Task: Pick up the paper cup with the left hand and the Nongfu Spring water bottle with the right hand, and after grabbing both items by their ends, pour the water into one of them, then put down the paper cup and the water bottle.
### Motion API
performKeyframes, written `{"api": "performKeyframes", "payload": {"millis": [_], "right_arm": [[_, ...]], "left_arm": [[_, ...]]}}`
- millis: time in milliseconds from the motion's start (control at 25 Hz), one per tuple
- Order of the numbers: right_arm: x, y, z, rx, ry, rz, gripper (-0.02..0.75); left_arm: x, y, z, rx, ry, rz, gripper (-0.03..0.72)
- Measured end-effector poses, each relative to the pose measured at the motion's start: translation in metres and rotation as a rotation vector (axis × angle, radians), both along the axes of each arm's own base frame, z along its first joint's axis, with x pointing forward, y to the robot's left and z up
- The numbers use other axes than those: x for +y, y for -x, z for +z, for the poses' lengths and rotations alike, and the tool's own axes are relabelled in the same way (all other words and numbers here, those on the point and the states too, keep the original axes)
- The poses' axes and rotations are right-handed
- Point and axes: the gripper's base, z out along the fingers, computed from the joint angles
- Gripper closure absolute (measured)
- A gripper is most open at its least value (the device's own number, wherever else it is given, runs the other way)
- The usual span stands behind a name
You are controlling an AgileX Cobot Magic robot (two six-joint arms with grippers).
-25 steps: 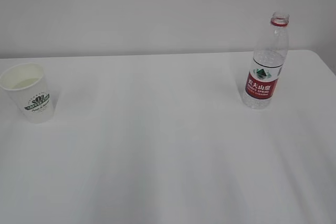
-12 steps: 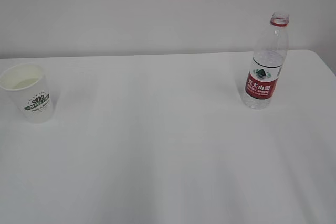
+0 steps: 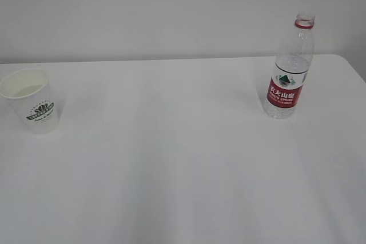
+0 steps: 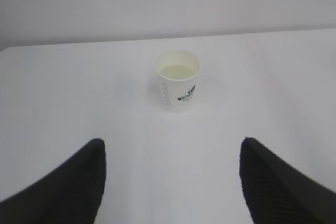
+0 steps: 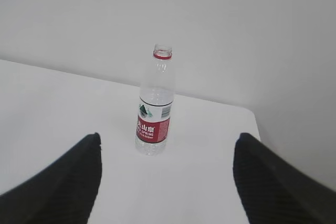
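The paper cup [image 3: 31, 100] stands upright at the far left of the white surface [image 3: 171, 158], with pale liquid showing inside it, and the Nongfu Spring water bottle [image 3: 290, 68] stands upright and uncapped well apart from it on the right, toward the far edge. Neither arm appears in the exterior view. In the left wrist view the left hand [image 4: 170, 182] hangs short of the cup with its fingers [image 4: 73, 182] spread wide and holding nothing; the right hand [image 5: 165, 182] faces the bottle the same way, fingers [image 5: 68, 179] wide apart and empty, the bottle centred between them but some way off. The risks from here lie in contact: a finger clipping the light, open cup could tip it and spill what it holds, and a squeeze too firm would crush its thin wall. The bottle is tall and narrow, so a nudge high up may topple it, and it stands near the right edge.
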Motion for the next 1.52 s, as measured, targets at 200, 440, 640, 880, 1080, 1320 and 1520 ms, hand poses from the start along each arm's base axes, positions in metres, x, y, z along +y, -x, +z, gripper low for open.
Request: {"api": "performKeyframes", "payload": {"millis": [200,440,640,880,1080,1320,1520], "right_arm": [[-0.001,0.010,0.007,0.078,0.012,0.002,0.145],[-0.004,0.019,-0.001,0.242,0.030,-0.016,0.145],[-0.005,0.023,-0.008,0.337,0.018,-0.027,0.145],[-0.005,0.027,-0.014,0.407,0.014,-0.034,0.146],[-0.006,0.033,-0.016,0.417,0.006,-0.038,0.146],[-0.010,0.048,-0.019,0.362,0.011,-0.052,0.145],[-0.011,0.054,-0.023,0.388,0.017,-0.060,0.145]], "left_arm": [[-0.001,0.004,-0.007,0.086,-0.004,-0.016,0.120],[-0.002,0.006,-0.012,0.145,-0.004,-0.023,0.120],[-0.004,0.011,-0.014,0.159,0.016,-0.040,0.120],[-0.003,0.031,-0.016,0.103,0.012,-0.051,0.121],[-0.001,0.054,-0.018,0.007,0.010,-0.057,0.120],[-0.001,0.065,-0.026,-0.039,0.017,-0.066,0.124],[-0.004,0.058,-0.039,0.023,0.016,-0.095,0.160]]}}
